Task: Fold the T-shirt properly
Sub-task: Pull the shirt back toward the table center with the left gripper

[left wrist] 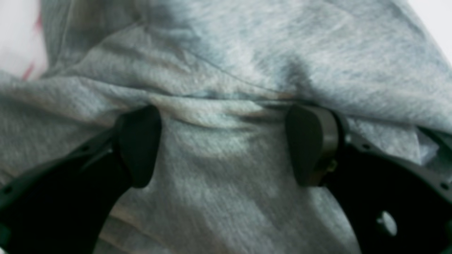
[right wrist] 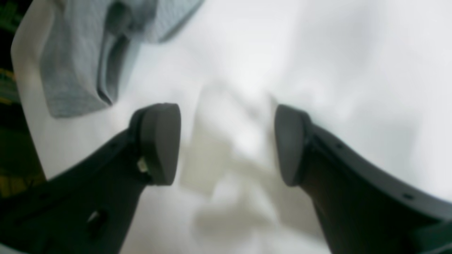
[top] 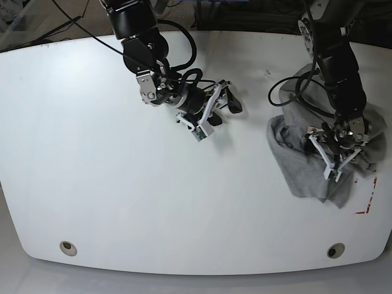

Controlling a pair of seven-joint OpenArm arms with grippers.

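Observation:
The T-shirt (top: 300, 159) lies crumpled in a grey heap at the right side of the white table (top: 122, 184). My left gripper (top: 335, 157) points down onto the heap. In the left wrist view the left gripper (left wrist: 224, 144) stands open, its black pads (left wrist: 137, 144) wide apart with folds of T-shirt (left wrist: 226, 63) between and beyond them. My right gripper (top: 225, 108) hovers over bare table near the middle, well left of the shirt. The right gripper (right wrist: 226, 144) is open and empty, with part of the T-shirt (right wrist: 70, 70) at the upper left of its view.
Red marks (top: 369, 205) show on the table just right of the heap. Two round holes (top: 68, 248) (top: 334, 250) sit near the table's front edge. Black cables (top: 184, 55) loop from the right arm. The table's far right edge is close behind the shirt.

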